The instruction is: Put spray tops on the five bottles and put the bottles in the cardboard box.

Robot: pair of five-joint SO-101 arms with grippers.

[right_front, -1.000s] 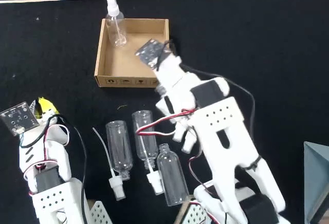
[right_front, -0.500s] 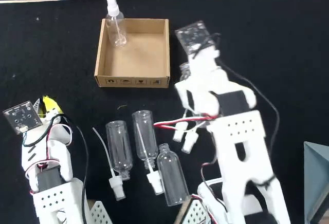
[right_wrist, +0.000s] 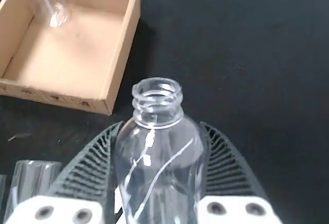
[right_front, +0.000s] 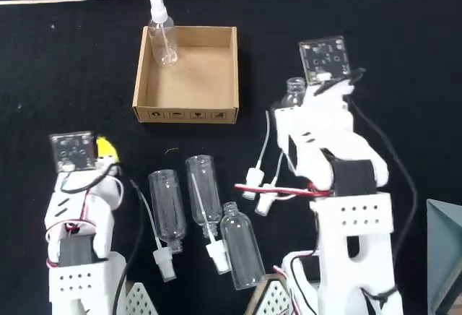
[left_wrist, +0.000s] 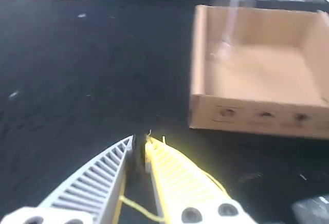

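While the right claw (right_wrist: 162, 127) was clenched round an uncapped bottle (right_wrist: 157, 157), ribbed fingers (right_wrist: 87, 167) pressed on both sides of the body, that bottle sat to the right of the cardboard box (right_front: 186, 115) and apart from it, neck open. Couldn't tell if its base touched the worktop (right_front: 404, 55).

Left claw (left_wrist: 140, 143): closed on nothing, grey and yellow tips nearly touching. It was over the worktop in front of the box's front-left corner, well apart from it.

Inside box: one capped bottle (right_front: 162, 33) w/ spray top fitted, leaning in the far-left corner, top poking above the rim.

In front of box, three more bottles lay flat, approx. side by side:
- bottle A (right_front: 167, 203) and bottle B (right_front: 203, 188), necks pointing away from box
- bottle C (right_front: 242, 246), farthest from box, neck toward it

Loose spray tops, also in front of box:
- top 1 (right_front: 164, 263) just at A's neck, tube lying alongside A
- top 2 (right_front: 216, 253) at B's neck, just beside C; couldn't tell if its tube ran inside B
- top 3 (right_front: 251, 183) and top 4 (right_front: 266, 199) lay together, off the box's front-right corner, tubes pointing toward the box side
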